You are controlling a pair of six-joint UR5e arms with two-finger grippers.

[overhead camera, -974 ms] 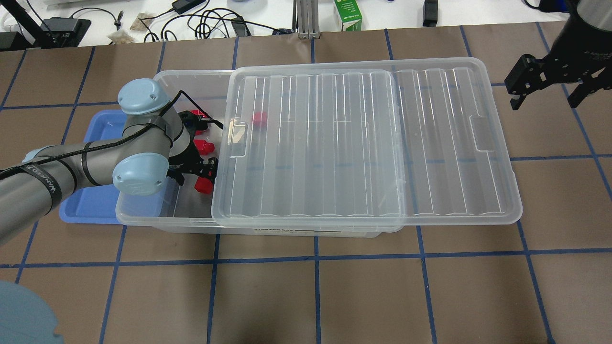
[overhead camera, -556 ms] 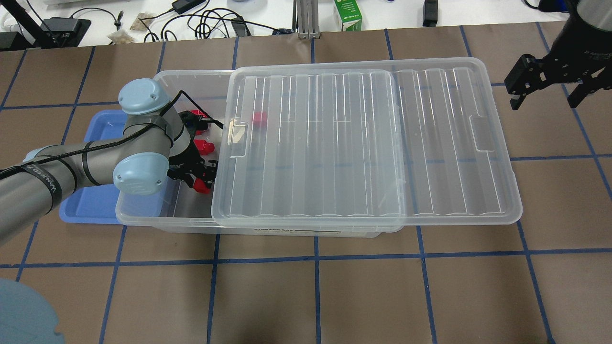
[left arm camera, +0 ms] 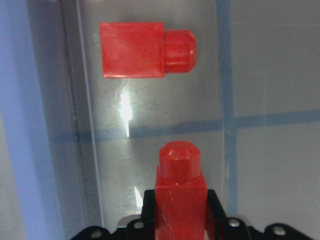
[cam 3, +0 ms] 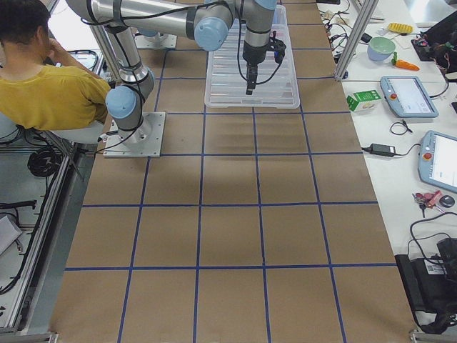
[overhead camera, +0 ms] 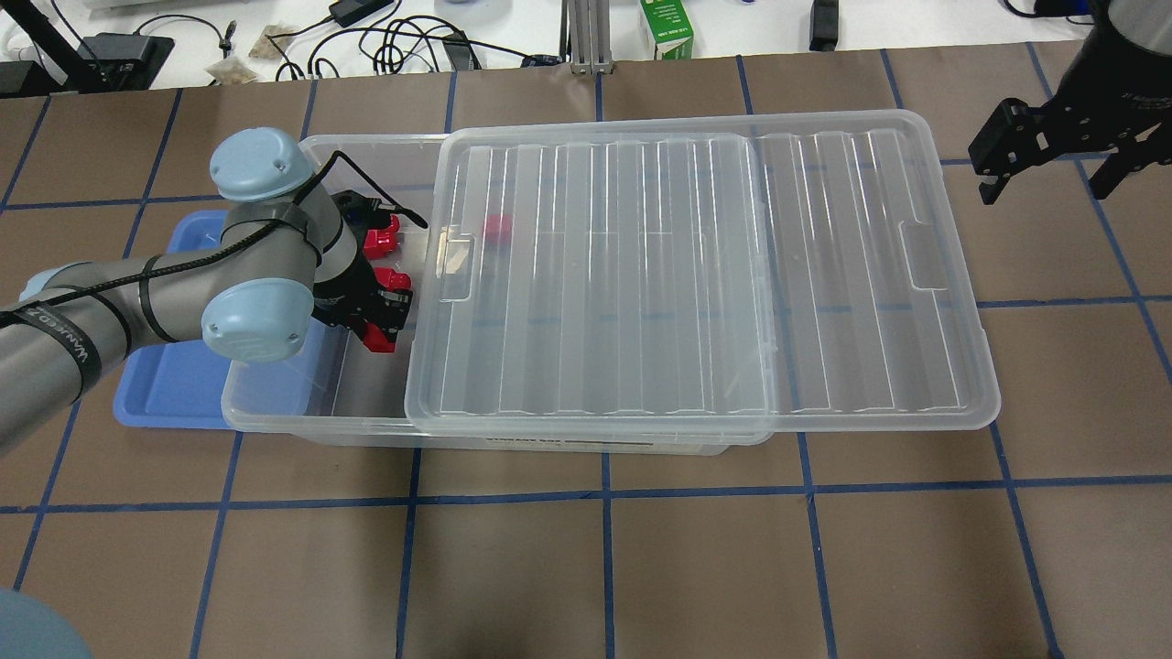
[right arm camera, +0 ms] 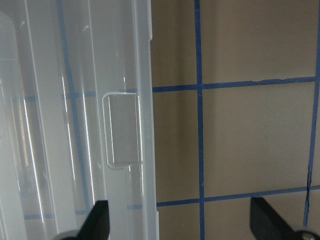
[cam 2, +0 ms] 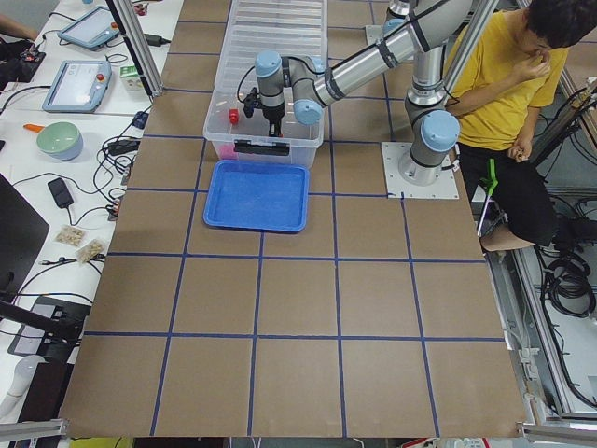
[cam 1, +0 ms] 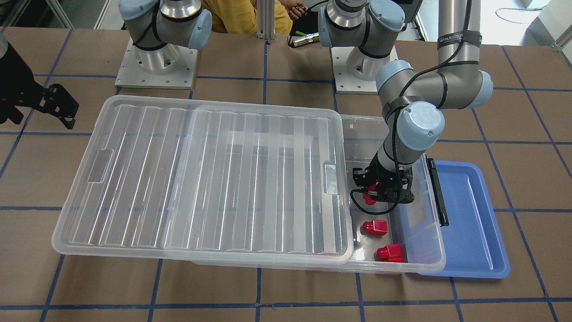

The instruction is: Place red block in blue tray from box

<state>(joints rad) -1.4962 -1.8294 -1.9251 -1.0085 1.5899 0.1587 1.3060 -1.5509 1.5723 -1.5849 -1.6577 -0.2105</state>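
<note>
Brown tabletop (overhead camera: 604,567), gridded with blue tape, with a white bench of cables and a green carton (overhead camera: 667,32) beyond its far edge. A large clear plastic storage box (overhead camera: 311,423) lies lengthwise on the table. Its ribbed transparent lid (overhead camera: 696,275) is slid toward the robot's right, overhanging that end and leaving the left end uncovered.

The left gripper (overhead camera: 383,322) reaches down into the uncovered end, its two fingers closed on a small bright red plastic block (left arm camera: 180,192). The wrist view shows the boxy body clamped between the black pads, the narrower stub end pointing away from the gripper. Whether this block is clear of the box floor cannot be told.

A loose red block (cam 1: 374,227) and a second loose red block (cam 1: 389,253) lie on the box floor, apart from each other and from the held one, on the side farther from the robot. A blurred red shape (overhead camera: 497,227) shows through the lid.

A shallow rectangular blue plastic tray (cam 1: 469,223) sits on the table just beside the box's left short end, next to the black clip latch (cam 1: 438,192).

The right gripper (overhead camera: 1044,188) hangs above the table at the lid's right end, fingers spread wide, holding nothing.
</note>
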